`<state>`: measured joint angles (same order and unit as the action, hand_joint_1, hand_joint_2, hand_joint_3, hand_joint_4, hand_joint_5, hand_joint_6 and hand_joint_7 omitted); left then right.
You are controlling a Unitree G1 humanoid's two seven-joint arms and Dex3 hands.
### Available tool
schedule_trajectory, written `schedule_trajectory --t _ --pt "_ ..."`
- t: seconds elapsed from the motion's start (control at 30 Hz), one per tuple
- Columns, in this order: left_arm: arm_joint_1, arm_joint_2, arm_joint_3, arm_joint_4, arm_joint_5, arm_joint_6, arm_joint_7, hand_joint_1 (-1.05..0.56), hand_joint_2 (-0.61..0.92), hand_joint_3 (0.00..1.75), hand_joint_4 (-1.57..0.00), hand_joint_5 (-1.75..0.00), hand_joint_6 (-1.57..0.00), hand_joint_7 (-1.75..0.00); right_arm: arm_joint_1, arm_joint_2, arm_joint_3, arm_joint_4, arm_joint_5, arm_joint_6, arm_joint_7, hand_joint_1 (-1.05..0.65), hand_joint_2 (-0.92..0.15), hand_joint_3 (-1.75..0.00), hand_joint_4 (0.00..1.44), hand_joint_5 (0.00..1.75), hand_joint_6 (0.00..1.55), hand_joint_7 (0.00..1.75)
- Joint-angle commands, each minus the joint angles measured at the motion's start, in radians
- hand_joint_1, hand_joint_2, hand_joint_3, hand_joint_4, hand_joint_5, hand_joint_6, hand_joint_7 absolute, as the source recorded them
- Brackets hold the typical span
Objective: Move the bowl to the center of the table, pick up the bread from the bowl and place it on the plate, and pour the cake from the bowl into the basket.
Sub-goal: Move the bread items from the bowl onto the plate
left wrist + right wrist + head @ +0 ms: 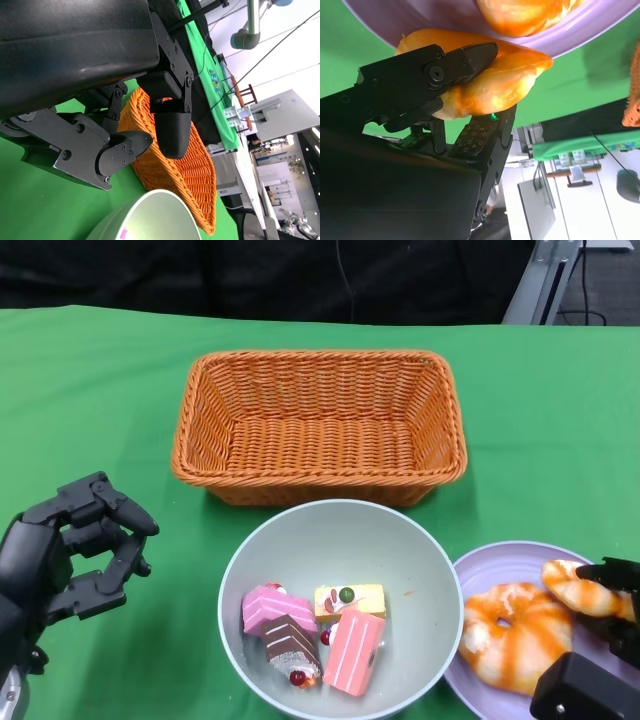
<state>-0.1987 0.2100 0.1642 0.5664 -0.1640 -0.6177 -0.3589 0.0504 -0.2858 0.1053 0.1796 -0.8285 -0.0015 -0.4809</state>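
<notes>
R hand point(600, 630), cut off by frame, grips bread point(490, 80) over plate point(500, 560); L hand point(70, 550) empty, fingers apart.

Bright, even overhead light, soft faint shadows, sharp focus; wrist views blur up close.

Basket point(318, 427) at the far middle of the desk point(90, 390); bowl point(340, 540) just before it, holding cake pieces point(315, 635). Plate point(500, 565) to the bowl's right, bearing one bread point(512, 635); a second bread point(580, 590) sits in the right robot hand point(600, 635) over the plate. Left robot hand point(70, 550) left of the bowl, apart from it.
</notes>
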Motion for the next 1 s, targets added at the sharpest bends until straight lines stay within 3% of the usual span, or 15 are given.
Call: schedule_trajectory --t 0.03,0.13,0.2,0.23,0.27,0.43,0.5,0.53,0.7,0.73,0.87,1.0 --pt "-0.004 0.022 0.008 -0.009 0.001 -0.002 0.000 -0.04 0.69 0.89 -0.75 -1.56 -0.71 -1.35 -0.009 -0.012 0.011 0.012 0.017 0.037 0.038 -0.14 -0.90 -0.01 0.72 1.72 1.20 0.20" --pt "-0.004 0.022 0.008 -0.010 0.001 -0.001 0.001 -0.04 0.68 0.89 -0.75 -1.56 -0.71 -1.35 -0.009 -0.016 0.018 0.006 0.023 0.048 0.046 -0.14 -0.91 -0.01 0.72 1.72 1.19 0.21" --pt "-0.003 0.022 0.007 -0.010 -0.002 -0.005 -0.006 -0.04 0.68 0.89 -0.75 -1.55 -0.72 -1.35 0.008 -0.016 0.035 -0.048 0.028 0.100 0.141 -0.16 -0.89 -0.01 0.73 1.62 1.15 0.17" --pt "-0.003 0.023 0.006 -0.010 -0.004 -0.005 -0.009 -0.04 0.68 0.90 -0.76 -1.56 -0.72 -1.35 0.018 -0.016 0.041 -0.076 0.030 0.125 0.184 -0.19 -0.89 -0.01 0.76 1.36 1.11 0.11" --pt "-0.004 0.023 0.006 -0.010 -0.005 -0.005 -0.010 -0.04 0.68 0.90 -0.75 -1.56 -0.72 -1.35 0.024 -0.016 0.044 -0.097 0.031 0.143 0.213 -0.20 -0.90 0.00 0.79 1.21 1.10 0.07" --pt "-0.003 0.024 0.006 -0.012 -0.001 0.002 -0.004 -0.05 0.68 0.90 -0.75 -1.56 -0.71 -1.35 0.051 -0.023 0.065 -0.200 0.012 0.234 0.335 -0.22 -0.90 0.00 0.85 0.69 0.96 0.01" --pt "-0.004 0.024 0.007 -0.011 -0.006 0.000 -0.008 -0.05 0.68 0.90 -0.75 -1.56 -0.71 -1.35 0.061 -0.027 0.071 -0.240 0.016 0.261 0.385 -0.26 -0.90 0.00 0.94 0.26 0.84 0.00" --pt "-0.004 0.024 0.007 -0.010 -0.008 0.000 -0.010 -0.05 0.68 0.90 -0.75 -1.56 -0.71 -1.34 0.065 -0.029 0.073 -0.253 0.016 0.270 0.400 -0.27 -0.90 0.00 0.95 0.19 0.82 0.00" --pt "-0.006 0.025 0.007 -0.002 -0.008 -0.008 -0.012 -0.05 0.68 0.90 -0.75 -1.56 -0.71 -1.34 0.080 -0.036 0.090 -0.306 -0.001 0.306 0.455 -0.28 -0.90 0.00 0.98 0.08 0.80 0.00" --pt "-0.008 0.025 0.007 0.002 -0.009 -0.012 -0.012 -0.05 0.68 0.91 -0.75 -1.56 -0.71 -1.35 0.090 -0.040 0.101 -0.340 -0.016 0.327 0.491 -0.37 -0.91 -0.01 0.82 0.04 0.64 0.00" --pt "-0.008 0.028 0.007 0.004 -0.009 -0.008 -0.013 -0.05 0.68 0.91 -0.75 -1.57 -0.71 -1.35 0.103 -0.055 0.118 -0.460 -0.027 0.416 0.666 -0.48 -0.92 -0.05 0.48 0.00 0.41 0.00" --pt "-0.009 0.027 0.007 0.005 -0.013 -0.008 -0.017 -0.05 0.68 0.91 -0.75 -1.57 -0.71 -1.35 0.101 -0.074 0.109 -0.543 -0.011 0.467 0.810 -0.63 -0.92 -0.09 0.34 0.00 0.27 0.00"
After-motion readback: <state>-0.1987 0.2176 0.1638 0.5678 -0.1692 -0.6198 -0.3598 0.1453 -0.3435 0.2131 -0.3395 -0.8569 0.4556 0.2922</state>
